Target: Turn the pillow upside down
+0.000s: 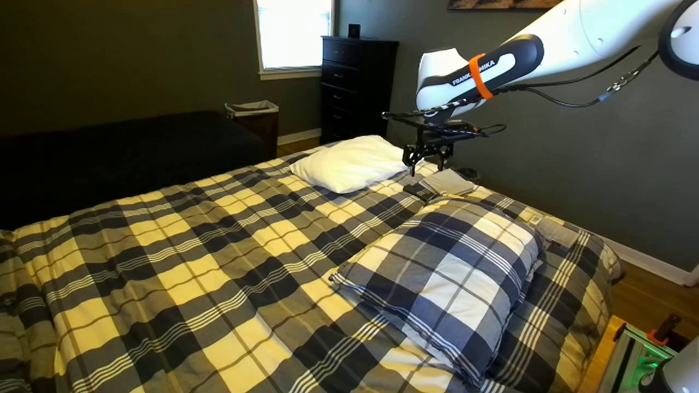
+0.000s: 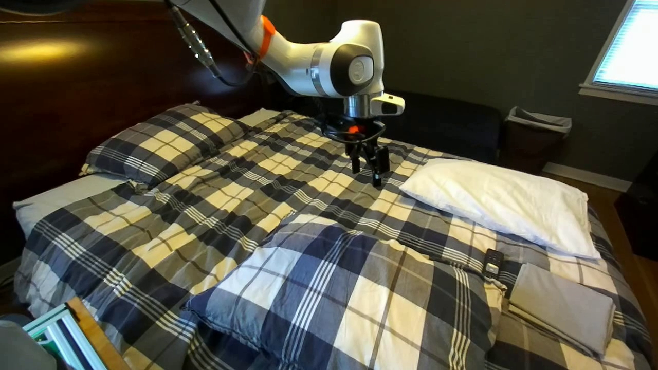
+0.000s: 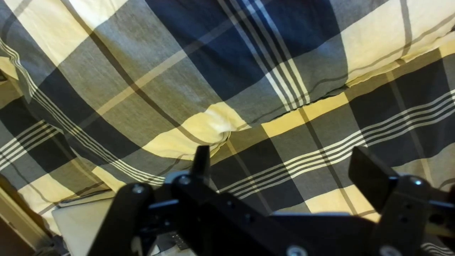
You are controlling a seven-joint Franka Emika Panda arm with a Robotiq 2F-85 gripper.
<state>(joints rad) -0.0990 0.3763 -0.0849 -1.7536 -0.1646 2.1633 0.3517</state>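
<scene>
The plaid pillow in navy, grey and white lies flat on the matching bedspread near the robot's base. It shows in both exterior views (image 1: 453,267) (image 2: 339,298) and fills the upper part of the wrist view (image 3: 160,71). One corner and a long edge of it show in the wrist view close to the left finger. My gripper (image 1: 427,168) is open with nothing between its fingers. It hangs in the air above the bed, past the pillow's edge, apart from it. It also shows in an exterior view (image 2: 367,173) and in the wrist view (image 3: 280,160). The pillow's underside is hidden.
A plain white pillow (image 1: 355,164) lies on the bedspread (image 1: 180,262) beyond the gripper. A black remote (image 2: 492,263) and folded grey cloth (image 2: 563,311) lie beside the plaid pillow. Another plaid pillow (image 2: 164,144) rests by the headboard (image 2: 77,67). The robot's stand (image 1: 628,355) adjoins the bed.
</scene>
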